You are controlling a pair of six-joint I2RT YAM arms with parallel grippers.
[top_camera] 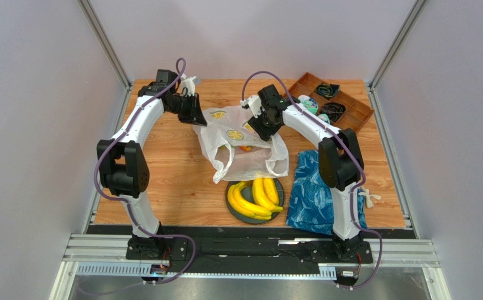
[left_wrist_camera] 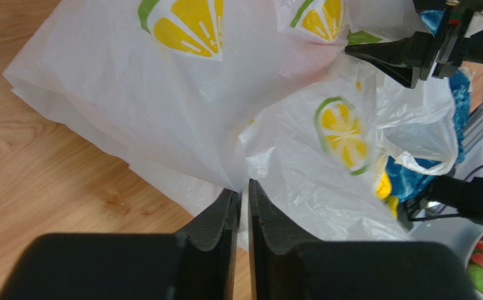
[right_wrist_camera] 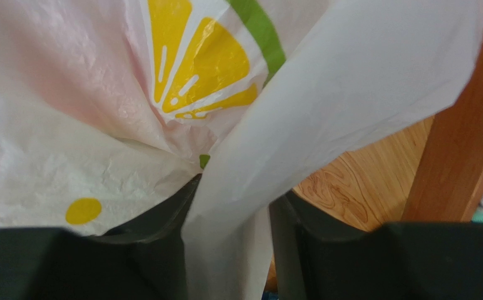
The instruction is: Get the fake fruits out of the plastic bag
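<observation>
Currently: my left gripper (left_wrist_camera: 242, 187), clamped on the thin white lemon-print plastic bag (top_camera: 244, 156), likely anchoring it. Right gripper (right_wrist_camera: 231, 200), jaws apart, film slack between. Round orange plastic fruit (top_camera: 245, 149) still bagged, just beneath the right gripper.

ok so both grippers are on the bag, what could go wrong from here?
1. The right gripper is open around a loose strip of the bag; it could slip free on a pull.
2. The left gripper pinches one thin fold; a hard pull may tear it.
3. An orange fruit shows at the bag's mouth and might roll toward the bananas.
</observation>
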